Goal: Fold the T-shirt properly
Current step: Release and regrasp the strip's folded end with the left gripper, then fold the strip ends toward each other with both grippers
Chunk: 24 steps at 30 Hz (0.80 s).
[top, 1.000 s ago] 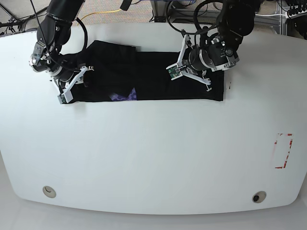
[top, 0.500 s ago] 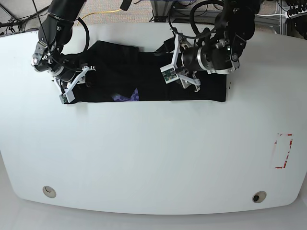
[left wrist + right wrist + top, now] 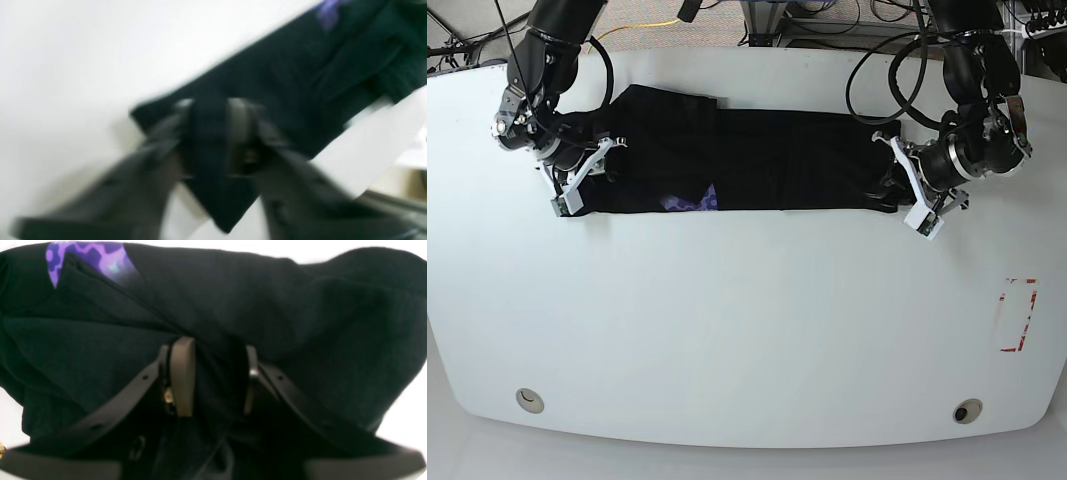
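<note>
The black T-shirt [image 3: 757, 160] lies as a long folded strip across the far part of the white table [image 3: 747, 320]. A small patch of purple print [image 3: 689, 202] shows at its near edge. My right gripper [image 3: 597, 178] is at the strip's left end; in its wrist view the gripper [image 3: 217, 376] has its fingers part open above bunched black cloth [image 3: 300, 306]. My left gripper [image 3: 889, 190] is at the strip's right end. Its wrist view is blurred, and there a corner of the T-shirt [image 3: 283, 76] shows beyond its narrow-set fingers.
A red-marked rectangle [image 3: 1017, 315] sits near the table's right edge. Two round holes [image 3: 527, 400] [image 3: 967, 411] are near the front edge. Cables and equipment [image 3: 807, 20] lie behind the table's far edge.
My left gripper has moved from over the middle of the shirt to its right end. The right gripper has stayed at the left end.
</note>
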Available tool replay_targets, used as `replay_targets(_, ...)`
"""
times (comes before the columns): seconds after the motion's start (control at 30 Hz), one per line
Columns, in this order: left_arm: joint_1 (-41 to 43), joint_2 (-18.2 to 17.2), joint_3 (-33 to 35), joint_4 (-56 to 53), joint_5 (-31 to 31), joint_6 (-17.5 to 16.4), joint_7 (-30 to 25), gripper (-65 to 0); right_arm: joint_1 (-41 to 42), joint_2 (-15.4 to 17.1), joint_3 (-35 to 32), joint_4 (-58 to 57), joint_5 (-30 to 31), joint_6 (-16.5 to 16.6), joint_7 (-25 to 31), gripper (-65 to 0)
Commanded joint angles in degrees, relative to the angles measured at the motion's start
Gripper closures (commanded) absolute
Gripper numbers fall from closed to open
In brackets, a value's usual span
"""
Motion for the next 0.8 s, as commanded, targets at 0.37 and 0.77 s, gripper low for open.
replay_targets(0.37,-0.53,-2.11,0.12,-12.51,-0.83,-0.08,-1.90,-4.7,2.62,2.06,3.16,1.80,11.70,-0.07,-4.93,-20.8)
replay_targets(0.77,-0.36,-2.20,4.87,-16.11,5.58,-0.08,-5.94,-4.7,5.79,9.54,19.77,-9.63,30.95,-0.07,-15.74,-65.0)
